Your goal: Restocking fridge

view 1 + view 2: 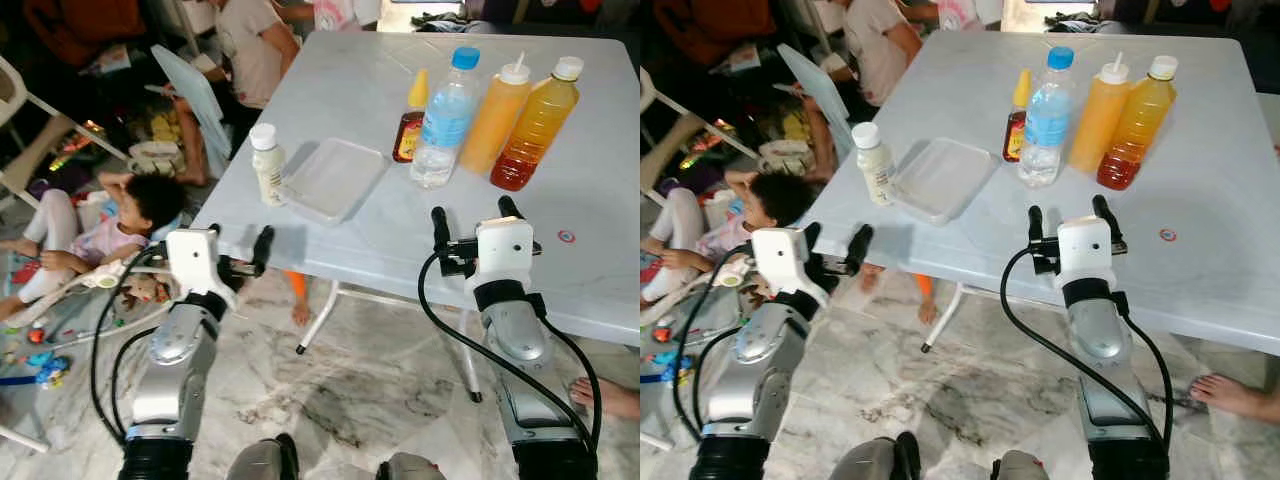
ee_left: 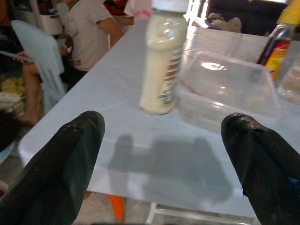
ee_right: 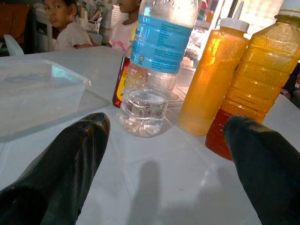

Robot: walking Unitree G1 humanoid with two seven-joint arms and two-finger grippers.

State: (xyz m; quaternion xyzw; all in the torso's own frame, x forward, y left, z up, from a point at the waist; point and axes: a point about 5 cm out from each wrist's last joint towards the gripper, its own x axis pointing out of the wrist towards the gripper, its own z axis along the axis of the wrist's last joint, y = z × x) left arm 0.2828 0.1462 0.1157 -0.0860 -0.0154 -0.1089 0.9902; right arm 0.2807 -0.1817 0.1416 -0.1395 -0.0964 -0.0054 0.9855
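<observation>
Where bottles stand, clear water bottle (image 1: 446,118) blue-capped, blue-labelled, nearly empty, both grippers' jaws spread, grasping nothing.

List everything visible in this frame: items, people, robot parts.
Table: 1, white, ahead.
Small bottle: 1, cream, white cap, table's left edge.
Plastic container: 1, clear, beside the small bottle.
Sauce bottle: 1, dark, yellow cap, behind the container.
Water bottle: 1, clear, blue cap.
Squeeze bottle: 1, orange.
Oil bottle: 1, amber, white cap, rightmost.
People: child on floor, left; another seated beyond the table.
Left end effector: open, before the table edge.
Right end effector: open, over the table.
</observation>
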